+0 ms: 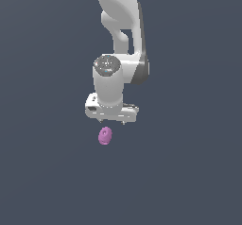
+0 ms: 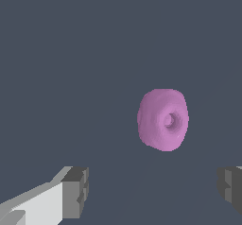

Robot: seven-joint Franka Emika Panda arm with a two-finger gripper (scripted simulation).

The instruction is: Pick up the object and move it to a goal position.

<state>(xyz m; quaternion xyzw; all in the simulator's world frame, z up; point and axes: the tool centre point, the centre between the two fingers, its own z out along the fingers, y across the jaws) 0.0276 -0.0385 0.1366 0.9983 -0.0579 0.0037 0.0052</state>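
Gripper fingers stand spread wide with nothing between them, poised above the object, which lies apart from them on the flat dark grey floor. Its rounded, lumpy pink-purple body, dimpled in its face, could likely squirt sideways if the blocky grey pads close off-centre. The arm is smooth glossy white.
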